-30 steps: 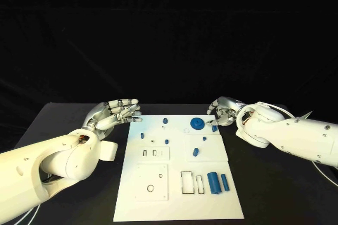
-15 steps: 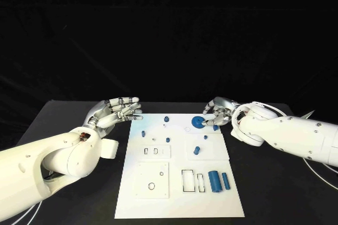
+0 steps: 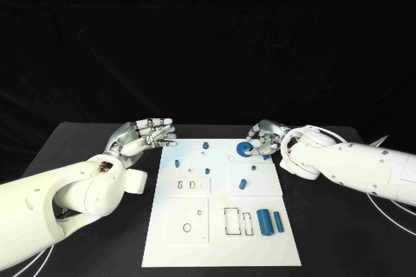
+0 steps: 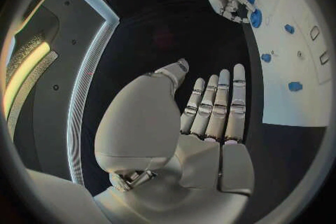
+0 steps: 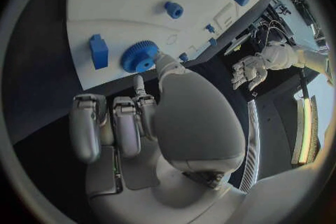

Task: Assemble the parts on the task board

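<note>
The white task board (image 3: 221, 241) lies in the middle of the black table. A blue gear (image 3: 245, 148) lies near its far edge. My right hand (image 3: 267, 137) is at the gear, its thumb and a fingertip on the gear's rim (image 5: 140, 56) and its other fingers curled. A blue block (image 5: 98, 50) sits close beside the gear. Small blue pegs (image 3: 207, 170) stand across the far half, and two blue cylinders (image 3: 270, 221) lie near the front right. My left hand (image 3: 143, 137) hovers off the board's far left corner, fingers stretched out and holding nothing (image 4: 213, 109).
Rectangular and round cut-outs (image 3: 237, 223) mark the near half of the board. Bare black table (image 3: 95, 139) runs along both long sides of it. White cables (image 3: 390, 205) trail under my right arm.
My right hand has moved left onto the blue gear, with its fingers now at the gear's rim. My left hand has kept still and stayed open.
</note>
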You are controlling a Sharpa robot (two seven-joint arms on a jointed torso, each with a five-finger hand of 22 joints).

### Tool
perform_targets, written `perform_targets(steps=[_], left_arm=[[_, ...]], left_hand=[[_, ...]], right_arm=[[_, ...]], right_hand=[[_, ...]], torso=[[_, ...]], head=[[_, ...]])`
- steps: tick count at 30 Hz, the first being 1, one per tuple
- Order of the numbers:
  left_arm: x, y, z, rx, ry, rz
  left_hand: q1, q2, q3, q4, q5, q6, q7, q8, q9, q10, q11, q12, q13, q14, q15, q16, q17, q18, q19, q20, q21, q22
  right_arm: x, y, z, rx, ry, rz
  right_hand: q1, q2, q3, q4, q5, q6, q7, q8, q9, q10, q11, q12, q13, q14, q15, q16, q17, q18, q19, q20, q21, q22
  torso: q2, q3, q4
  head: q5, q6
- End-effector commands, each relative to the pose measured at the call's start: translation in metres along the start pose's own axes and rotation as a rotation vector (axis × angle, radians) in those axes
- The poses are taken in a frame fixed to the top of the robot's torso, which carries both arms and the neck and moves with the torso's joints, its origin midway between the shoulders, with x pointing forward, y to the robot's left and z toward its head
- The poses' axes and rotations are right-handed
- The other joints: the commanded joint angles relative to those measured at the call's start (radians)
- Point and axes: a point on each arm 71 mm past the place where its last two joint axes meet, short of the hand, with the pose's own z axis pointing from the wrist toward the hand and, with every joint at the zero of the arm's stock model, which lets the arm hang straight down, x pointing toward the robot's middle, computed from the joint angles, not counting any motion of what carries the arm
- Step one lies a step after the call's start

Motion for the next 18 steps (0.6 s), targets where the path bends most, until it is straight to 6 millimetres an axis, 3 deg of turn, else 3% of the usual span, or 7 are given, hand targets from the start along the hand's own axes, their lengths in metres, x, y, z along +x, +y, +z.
perform_targets(steps=[1, 7, 18], left_arm=[[0.0028, -0.0014, 0.0007, 0.01, 0.022, -0.007], [0.0029, -0.0013, 0.0008, 0.009, 0.022, -0.007], [0.0029, -0.0011, 0.001, 0.008, 0.022, -0.007]], left_hand=[[-0.009, -0.001, 0.001, -0.005, -0.005, -0.005, 0.071, -0.004, -0.001, -0.003, 0.001, -0.004, 0.001, -0.006, 0.001, -0.006, 0.001, 0.007, -0.004, 0.0, 0.005, 0.001], [-0.009, -0.001, 0.001, -0.005, -0.005, -0.005, 0.071, -0.004, -0.001, -0.003, 0.001, -0.004, 0.001, -0.006, 0.001, -0.006, 0.001, 0.007, -0.004, 0.0, 0.005, 0.001], [-0.008, 0.0, 0.001, -0.007, -0.005, -0.004, 0.071, -0.004, -0.001, -0.002, 0.001, -0.005, 0.002, -0.008, 0.001, -0.007, 0.003, 0.007, -0.007, 0.001, 0.007, 0.002]], right_arm=[[0.0021, 0.0004, 0.0009, 0.006, 0.01, -0.018], [0.0047, 0.0022, 0.0027, 0.006, 0.012, -0.028], [0.0092, 0.0046, 0.0039, -0.003, 0.009, -0.072]], right_hand=[[0.006, 0.007, 0.009, -0.002, 0.003, 0.008, -0.001, 0.006, -0.001, 0.02, 0.001, 0.006, 0.163, 0.104, 0.005, 0.006, 0.263, -0.019, 0.045, 0.004, 0.005, 0.17], [0.012, 0.009, 0.017, -0.005, 0.003, 0.01, -0.001, 0.006, -0.002, 0.022, 0.001, 0.009, 0.167, 0.104, 0.006, 0.006, 0.263, -0.02, 0.047, 0.005, 0.008, 0.174], [0.03, 0.016, 0.045, -0.015, 0.004, 0.024, -0.002, 0.01, -0.005, 0.029, 0.0, 0.017, 0.176, 0.104, 0.005, 0.006, 0.263, -0.022, 0.051, 0.005, 0.015, 0.182]], torso=[[0.0, 0.0002, -0.0003], [0.001, 0.0006, -0.0024], [0.0, 0.0002, -0.0007]], head=[[0.001, -0.002], [0.003, -0.004], [0.004, -0.009]])
